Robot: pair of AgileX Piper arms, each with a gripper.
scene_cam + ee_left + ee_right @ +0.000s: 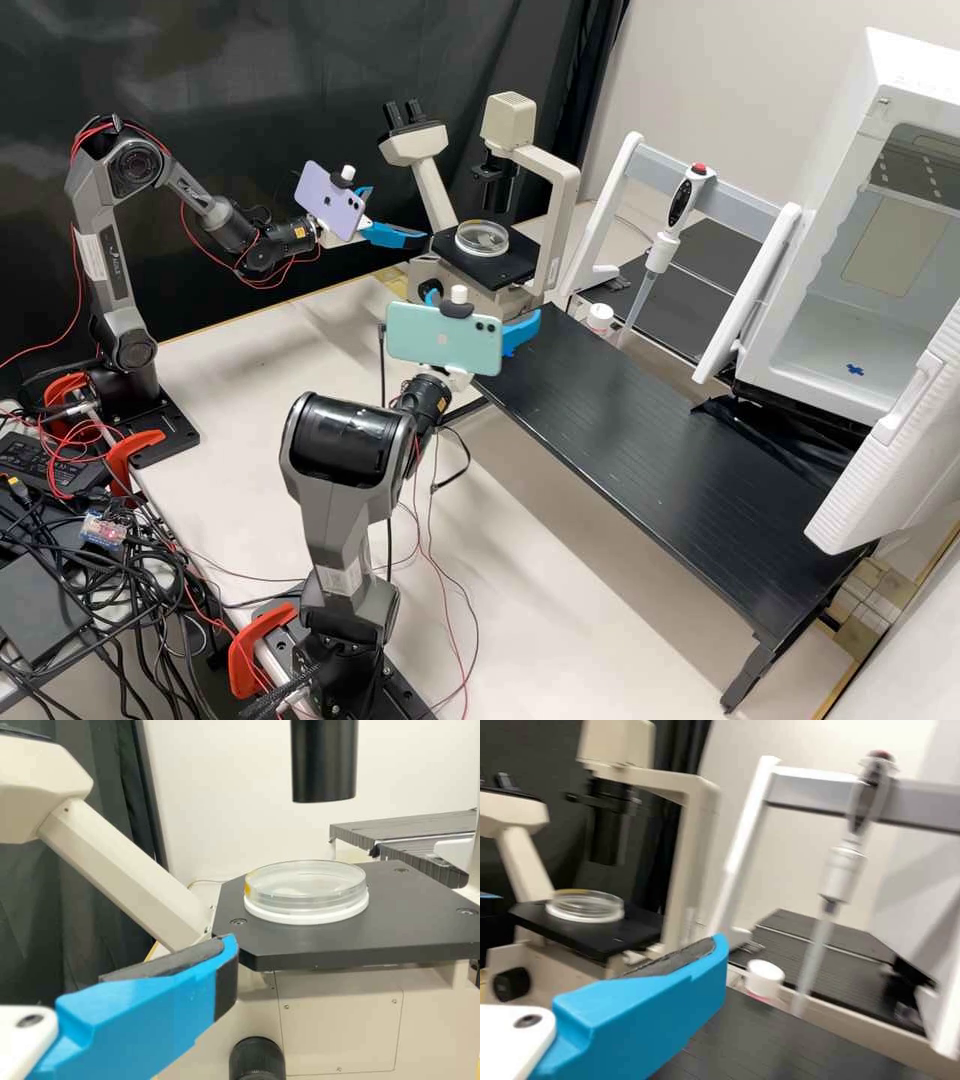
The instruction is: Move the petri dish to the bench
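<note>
The clear round petri dish (482, 238) lies flat on the black microscope stage (505, 268), a white ring around its base. Left of the stage, at about its height, my left gripper (398, 214) stands open, apart from the dish. My right gripper (487, 304) is open too, in front of the microscope by the near end of the black bench (640, 430). In the left wrist view the dish (306, 891) is close, beyond one finger of the left gripper (228, 971). The right wrist view has the dish (585, 905) farther off, past the right gripper (721, 945).
The microscope's lamp arm (560, 190) rises behind the dish, and its eyepieces (403, 113) stand at the left. A pipette (662, 245) hangs on a white frame beyond the bench, near a white-capped container (600, 318). An open white cabinet (850, 375) stands right.
</note>
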